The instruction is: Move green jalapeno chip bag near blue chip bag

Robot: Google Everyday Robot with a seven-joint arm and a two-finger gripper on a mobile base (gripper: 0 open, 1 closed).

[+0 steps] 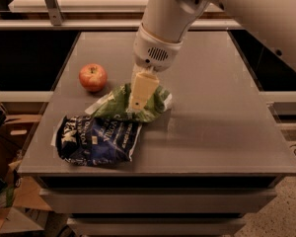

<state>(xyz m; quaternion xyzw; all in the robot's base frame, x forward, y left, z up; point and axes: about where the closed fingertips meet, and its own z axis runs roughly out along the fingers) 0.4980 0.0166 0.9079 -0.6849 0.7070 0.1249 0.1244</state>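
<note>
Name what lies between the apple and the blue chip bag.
Camera view: the white end of the green jalapeno chip bag; the pincer sits on that bag.
</note>
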